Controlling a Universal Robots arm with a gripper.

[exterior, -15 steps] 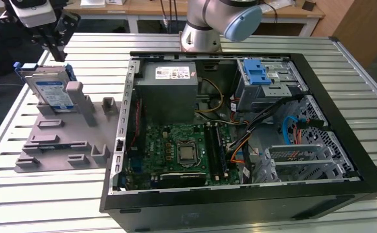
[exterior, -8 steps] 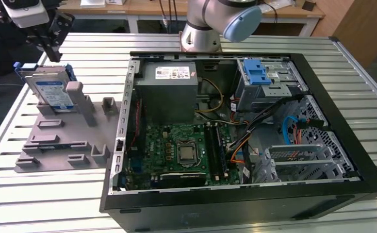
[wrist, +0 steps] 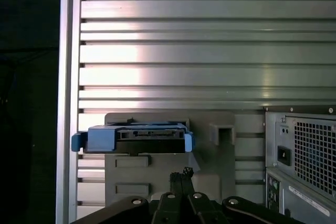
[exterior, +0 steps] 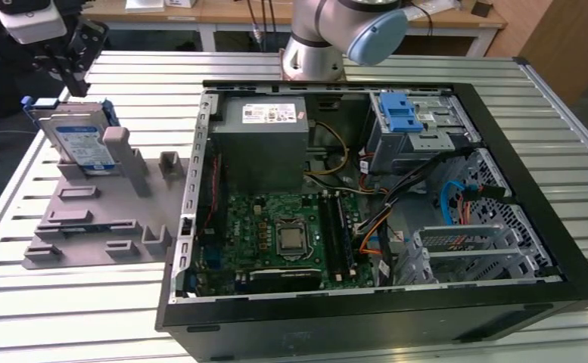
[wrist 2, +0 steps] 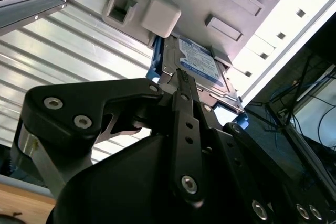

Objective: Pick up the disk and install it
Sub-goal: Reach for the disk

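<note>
Above the grey stand (exterior: 91, 219), your gripper (exterior: 73, 85) hovers, jaws closed together on nothing. The disk (exterior: 76, 140) stands upright there, ungrasped; pickup and installation in the computer case (exterior: 374, 325) remain.

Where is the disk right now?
In the exterior view the disk stands on edge in the grey holder, to that view's left of the open computer case, with the claw hovering just above it.
</note>
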